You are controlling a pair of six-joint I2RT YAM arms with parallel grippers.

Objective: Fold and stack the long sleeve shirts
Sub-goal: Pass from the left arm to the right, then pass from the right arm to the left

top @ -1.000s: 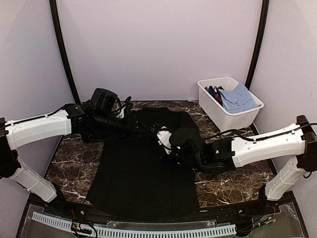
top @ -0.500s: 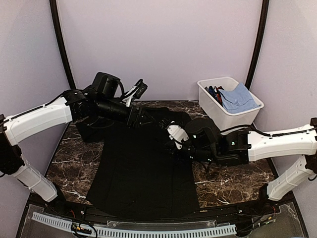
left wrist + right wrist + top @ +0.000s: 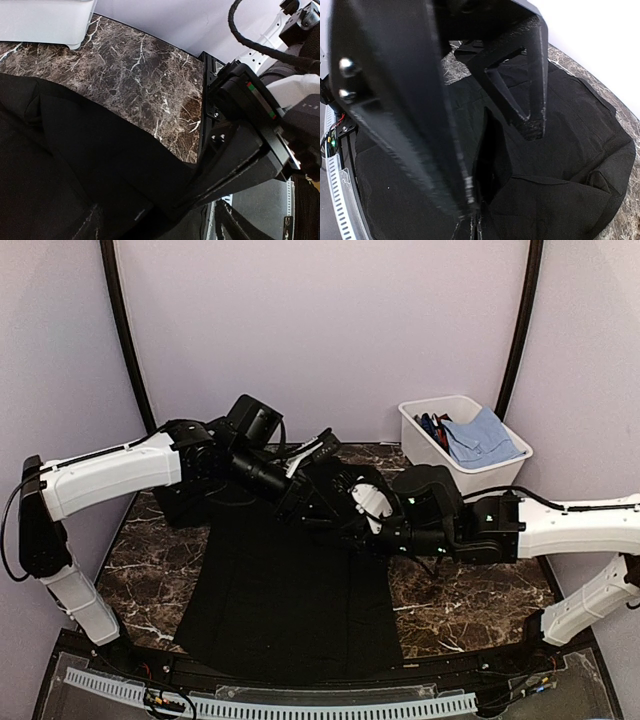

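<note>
Top external, black shirt (image 3: 280, 610), far end hidden

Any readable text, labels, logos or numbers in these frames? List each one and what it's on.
No text can be read in any view.
black shirt: one small pale tag in the left wrist view, too small and blurred to read.
white bin: no print visible on its walls.

One black shirt (image 3: 280, 610), one white bin (image 3: 478, 478)
</note>
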